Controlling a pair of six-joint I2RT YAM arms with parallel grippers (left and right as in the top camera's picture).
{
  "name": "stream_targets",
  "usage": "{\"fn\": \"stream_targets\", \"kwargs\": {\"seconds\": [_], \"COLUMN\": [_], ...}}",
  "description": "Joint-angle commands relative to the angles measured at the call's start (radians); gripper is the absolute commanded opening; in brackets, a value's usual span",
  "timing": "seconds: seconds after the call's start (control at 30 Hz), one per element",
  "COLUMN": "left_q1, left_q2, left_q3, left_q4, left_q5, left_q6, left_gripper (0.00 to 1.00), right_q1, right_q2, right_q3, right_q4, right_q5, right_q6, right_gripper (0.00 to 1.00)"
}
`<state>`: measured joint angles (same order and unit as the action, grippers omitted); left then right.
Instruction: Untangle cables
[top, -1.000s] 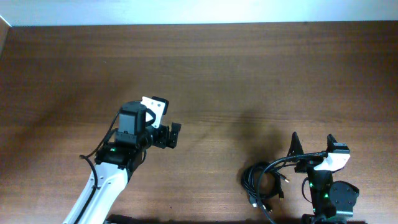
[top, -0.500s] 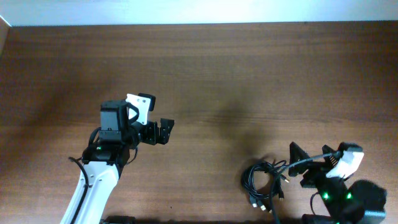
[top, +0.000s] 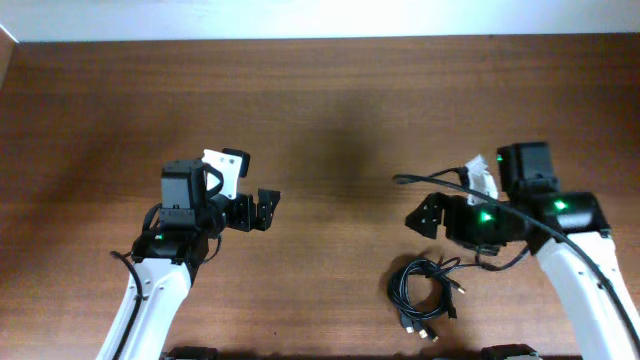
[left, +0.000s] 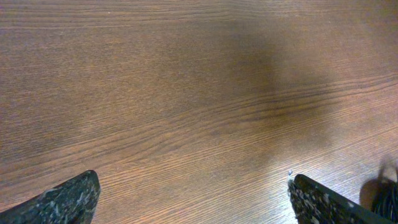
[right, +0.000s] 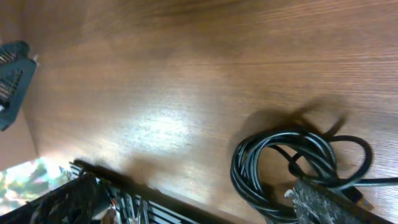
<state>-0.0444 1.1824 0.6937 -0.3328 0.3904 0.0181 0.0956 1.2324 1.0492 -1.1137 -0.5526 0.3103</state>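
Note:
The cables (top: 424, 296) lie as a coiled black bundle with small plug ends near the front edge of the table, right of centre. In the right wrist view the cables (right: 292, 167) lie at lower right, partly behind one finger. My right gripper (top: 428, 214) hangs just behind the bundle, open and empty; in its own view the right gripper (right: 199, 204) has its fingers spread wide. My left gripper (top: 266, 210) is open and empty, far left of the bundle. In its wrist view the left gripper (left: 193, 200) is over bare wood.
The brown wooden table (top: 330, 110) stretches back to a pale wall edge. The table's front edge, with dark hardware below it (right: 130, 202), shows in the right wrist view. A thin black wire (top: 420, 180) fixed to the right arm loops out leftward.
My right arm has swung up from the front edge to just behind the cable bundle. My left arm shifted left a second ago and has since held still. The cables have not moved.

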Motion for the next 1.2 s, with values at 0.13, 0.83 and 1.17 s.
{"fn": "stream_targets", "kwargs": {"seconds": [0.13,0.83,1.17], "left_q1": [0.004,0.003,0.003], "left_q2": [0.000,0.000,0.000], "left_q3": [0.015,0.015,0.015], "left_q4": [0.005,0.009,0.068], "left_q5": [0.013,0.014,0.195], "left_q6": [-0.006,-0.006,-0.006], "left_gripper": [0.99,0.99,0.99], "right_q1": [0.227,0.329,0.330], "right_q2": [0.243,0.337,0.337], "right_q3": [-0.040,-0.123,0.061], "right_q4": [0.018,0.488,0.895], "right_q5": [0.111,0.216,-0.042], "right_q6": [0.173,0.335,0.382], "right_gripper": [1.00,0.18,0.23]}}
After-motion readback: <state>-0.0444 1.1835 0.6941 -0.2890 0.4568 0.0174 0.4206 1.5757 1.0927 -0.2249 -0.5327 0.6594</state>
